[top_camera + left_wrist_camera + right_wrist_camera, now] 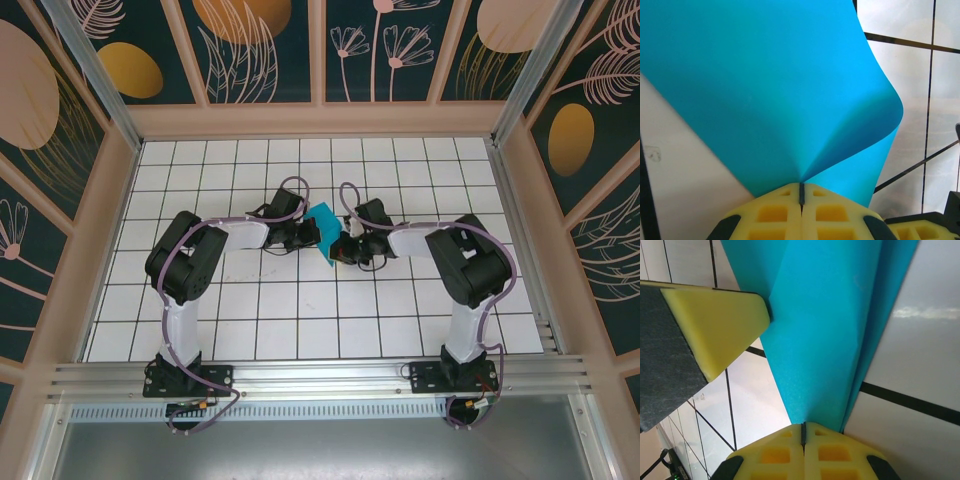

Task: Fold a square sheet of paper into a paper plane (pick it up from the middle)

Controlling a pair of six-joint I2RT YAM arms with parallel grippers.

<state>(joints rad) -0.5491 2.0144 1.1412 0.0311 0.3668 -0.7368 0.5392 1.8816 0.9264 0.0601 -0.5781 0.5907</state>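
1. The left gripper (pixel 801 192) was closed tight, its yellow pads pinching the teal-blue sheet of paper (pixel 765 90) at one point. From that pinch the sheet fanned out straight ahead and upward.
2. The right gripper (pixel 803 429) was clamped on the same sheet too. In its own view the paper ran directly ahead of the fingertips as a long, narrow band, with a crease line running lengthwise away from the pinch.
3. Here was the relation that mattered: the two claws faced each other from opposite sides with the sheet between them, so neither arm was nearer. One of the left gripper's fingers (pixel 715 325) touched the paper's edge just ahead and to the left of the right claw.
4. From above, the sheet sat in the gap between the claws, its long axis running across the line that joined them. Its far end pointed away from the arm bases.
5. Ahead and to the right of the left claw the paper bowed into a soft curl rather than a sharp fold. It looked springy, and I judged that a crease would need pressing flat.
6. Under both claws lay the white gridded table (pixel 300 310), flat and bare around the arms. That made a fair surface to press against.
7. There was room on every side of the claws. The patterned enclosure walls (pixel 90 200) stood well apart from them.
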